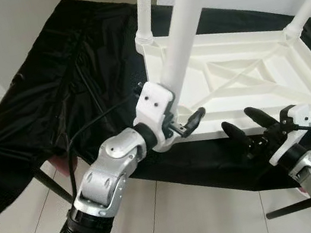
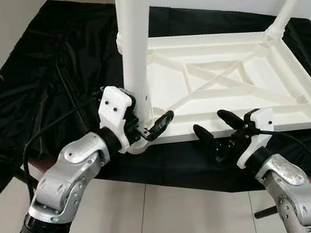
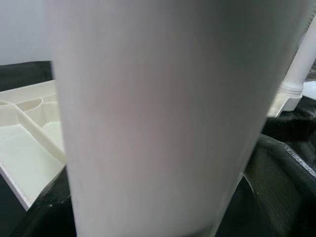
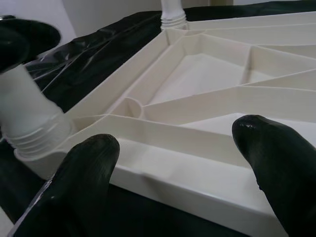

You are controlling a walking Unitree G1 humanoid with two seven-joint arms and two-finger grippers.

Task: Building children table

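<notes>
Left tool [image 1: 182, 125]: you have it clenched around the near-left white leg [image 1: 182, 45] just above its socket.
Tabletop [image 1: 239, 77]: lies upside down on the black sheet [image 1: 49, 93] covering the worktop, legs pointing up.
Right tool [image 1: 254, 126]: your fingers are spread, released, just before the tabletop's near edge.

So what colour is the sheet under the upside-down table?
Black sheet, glossy and crinkled, clearest in the left eye view.

The white table leg [image 1: 182, 45] runs off the top edge, and its base hides one finger of the left hand [image 1: 176, 126] behind it.
</notes>
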